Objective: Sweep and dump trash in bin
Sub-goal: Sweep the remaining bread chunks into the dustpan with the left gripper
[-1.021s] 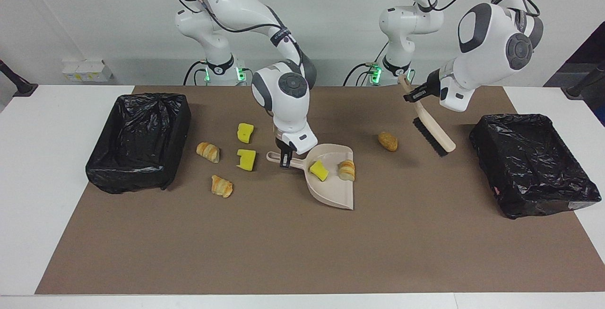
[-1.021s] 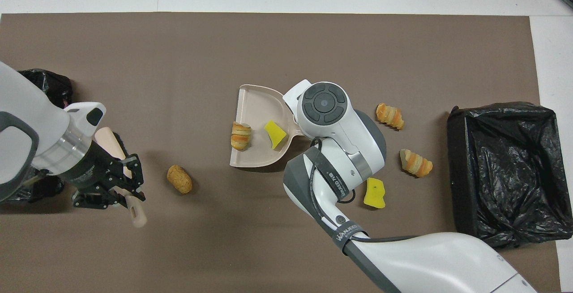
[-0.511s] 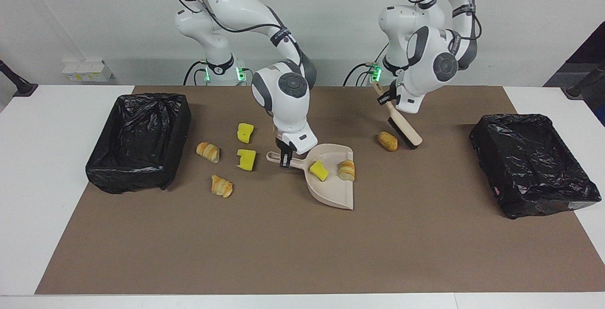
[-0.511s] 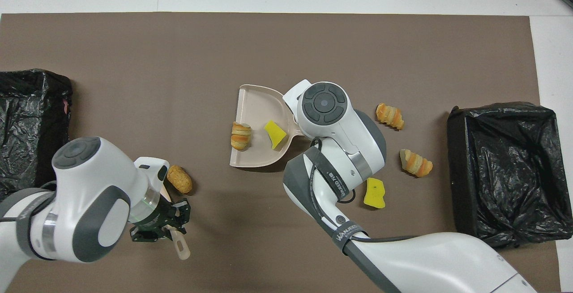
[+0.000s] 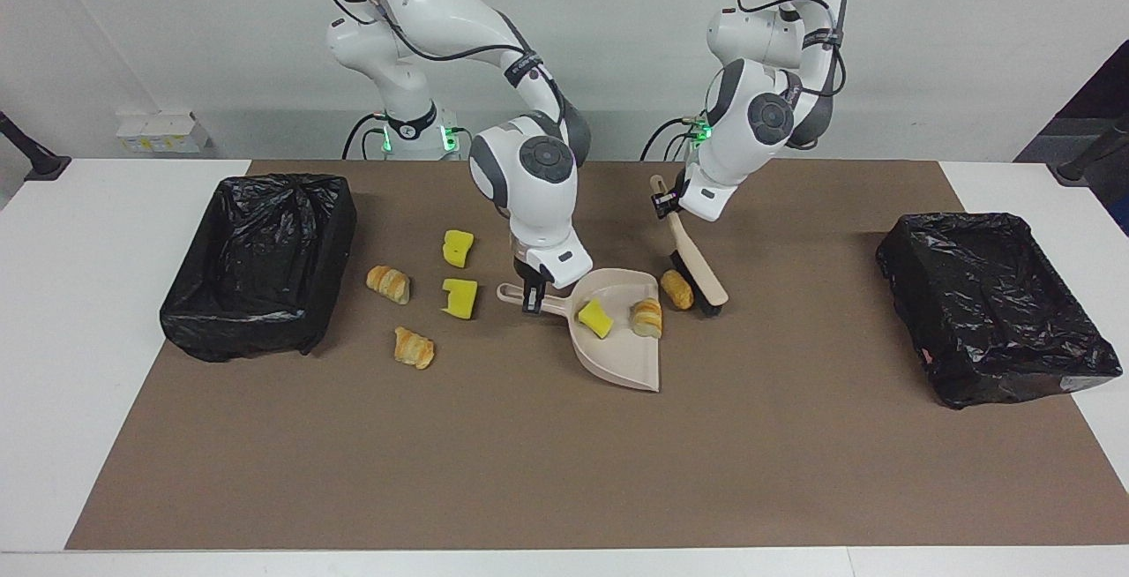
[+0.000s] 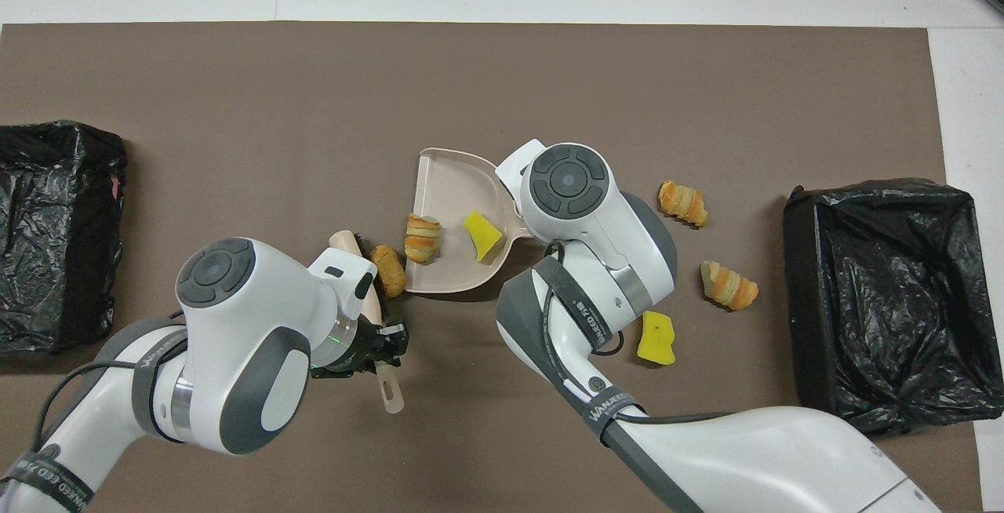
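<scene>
**At mid-mat: lump at the dustpan lip, brush against it**

On the brown mat (image 5: 564, 471), clock directions as the facing view reads them.

- Right gripper (image 5: 532, 295): jaws clamped on the handle of the dustpan (image 5: 622, 356), which lies flat on the mat, mouth toward 3 o'clock. The overhead view hides this grip under the arm's wrist, showing only the pan's floor with the trash on it.
- Left gripper (image 5: 666, 204): closed on the handle of the brush (image 5: 697, 273), which slants down with its bristles on the mat. From overhead the gripper (image 6: 376, 340) shows clearly, with the handle end poking out toward the robots; the wrist covers most of the brush head.
- Trash in the pan: one yellow sponge chunk (image 5: 595, 318) and one croissant piece (image 5: 646, 318), side by side.
- Brown lump (image 5: 677, 288): at the pan's 2 o'clock, just outside the lip, touching the bristles. Overhead, the lump (image 6: 388, 270) sits between brush and pan edge.
- Loose trash at the pan's 9 to 10 o'clock: two sponge chunks (image 5: 457, 248) (image 5: 459, 297) and two croissant pieces (image 5: 388, 283) (image 5: 414, 348). Overhead shows only one of those chunks (image 6: 656, 337); the right arm covers the other.
- Black-lined bins: one (image 5: 260, 259) at the mat's 9 o'clock, the right arm's end; one (image 5: 997, 303) at 3 o'clock, the left arm's end. Both look empty.
</scene>
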Robot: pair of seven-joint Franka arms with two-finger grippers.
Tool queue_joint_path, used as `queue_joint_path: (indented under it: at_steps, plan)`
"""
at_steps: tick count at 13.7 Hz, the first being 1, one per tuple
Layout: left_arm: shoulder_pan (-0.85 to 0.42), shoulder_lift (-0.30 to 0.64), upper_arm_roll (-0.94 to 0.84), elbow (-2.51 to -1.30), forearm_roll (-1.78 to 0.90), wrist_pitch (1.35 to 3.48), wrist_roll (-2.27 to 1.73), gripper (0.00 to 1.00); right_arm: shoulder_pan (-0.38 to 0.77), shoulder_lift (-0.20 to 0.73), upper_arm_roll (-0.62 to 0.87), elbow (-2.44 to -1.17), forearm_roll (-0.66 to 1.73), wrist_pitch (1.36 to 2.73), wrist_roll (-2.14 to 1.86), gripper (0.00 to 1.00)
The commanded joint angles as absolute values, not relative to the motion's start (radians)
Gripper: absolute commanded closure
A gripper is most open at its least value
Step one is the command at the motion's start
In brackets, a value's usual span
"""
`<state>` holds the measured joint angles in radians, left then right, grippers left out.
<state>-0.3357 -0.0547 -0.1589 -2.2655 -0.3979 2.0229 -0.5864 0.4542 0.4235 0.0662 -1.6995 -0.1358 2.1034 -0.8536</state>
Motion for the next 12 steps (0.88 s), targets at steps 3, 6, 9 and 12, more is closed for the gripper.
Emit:
queue_joint_path:
  at_steps: [3, 6, 9, 12]
  plan:
    - [-0.388, 0.008, -0.144, -2.168, -0.472, 2.072, -0.583, 1.0, 0.439, 0.425, 0.072, -1.707, -0.121, 2.131, -0.896, 1.0]
    - [-0.388, 0.011, -0.141, -2.131, -0.531, 2.054, -0.588, 1.0, 0.439, 0.425, 0.072, -1.71, -0.123, 2.129, -0.905, 1.0]
    - [-0.292, -0.026, -0.124, -2.073, -0.461, 1.843, -0.524, 1.0, 0.437, 0.425, 0.072, -1.71, -0.123, 2.129, -0.919, 1.0]
    - [-0.186, -0.037, -0.124, -2.074, -0.378, 1.697, -0.375, 1.0, 0.436, 0.425, 0.072, -1.712, -0.121, 2.131, -0.928, 1.0]
